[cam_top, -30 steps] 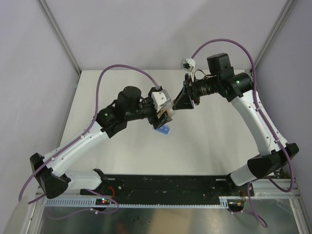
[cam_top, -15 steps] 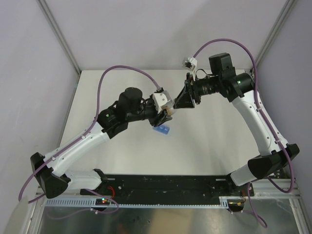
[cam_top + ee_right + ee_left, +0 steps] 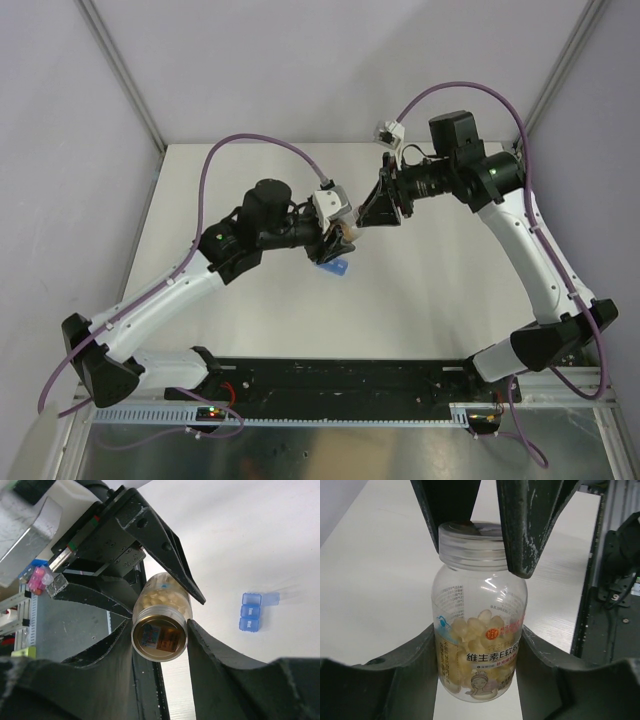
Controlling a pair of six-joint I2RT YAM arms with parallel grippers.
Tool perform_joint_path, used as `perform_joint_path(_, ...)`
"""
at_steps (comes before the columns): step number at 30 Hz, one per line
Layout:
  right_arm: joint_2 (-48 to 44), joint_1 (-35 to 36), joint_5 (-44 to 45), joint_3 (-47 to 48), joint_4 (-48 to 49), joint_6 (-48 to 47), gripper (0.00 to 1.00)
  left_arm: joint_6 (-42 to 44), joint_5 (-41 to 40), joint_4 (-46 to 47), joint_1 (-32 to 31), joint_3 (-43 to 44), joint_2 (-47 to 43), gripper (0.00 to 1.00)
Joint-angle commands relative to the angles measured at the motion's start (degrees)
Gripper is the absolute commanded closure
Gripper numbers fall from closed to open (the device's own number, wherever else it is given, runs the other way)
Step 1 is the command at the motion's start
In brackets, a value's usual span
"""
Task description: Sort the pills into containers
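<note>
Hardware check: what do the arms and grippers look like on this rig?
The left arm and right arm have white links, black joints, a looping purple cable and a white wrist camera each. The left gripper and right gripper are black, with two wedge-shaped, scuffed fingers.

Small light-blue plastic pill box (image 3: 251, 611): short strip, three square compartments in a row. Lies flat on the white surface (image 3: 240, 545). End compartment's lid is swung open to the side; the other two lids are shut and carry faint lettering, unreadable. In the top view only part of it shows (image 3: 336, 267).

Pills (image 3: 472, 629): pale yellow oval softgels, heaped together inside a clear plastic bottle (image 3: 479, 595). Bottle is capped and off the surface.
</note>
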Motion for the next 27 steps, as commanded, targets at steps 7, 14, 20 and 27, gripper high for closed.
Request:
perform_joint_path(7, -4.53, 3.51, 3.06, 1.76, -4.49, -14.97, 1.0, -8.49, 15.86, -0.65, -0.18, 2.22, -2.31, 1.0)
perform_joint_path(14, -3.27, 4.82, 5.97, 4.8, -11.43, -22.99, 0.69, -10.05, 19.69, -0.82, -0.12, 1.79, -3.21, 1.0)
perform_joint_path(20, -2.41, 5.92, 6.47, 5.72, -12.55, -21.18, 0.38, -8.09, 13.94, -1.49, -0.13, 1.97, -4.0, 1.0)
perform_joint_path(27, -2.25, 5.18, 5.52, 8.86, -10.43, -14.61, 0.19, -4.98, 4.66, -2.2, -0.05, 2.09, -4.61, 1.0)
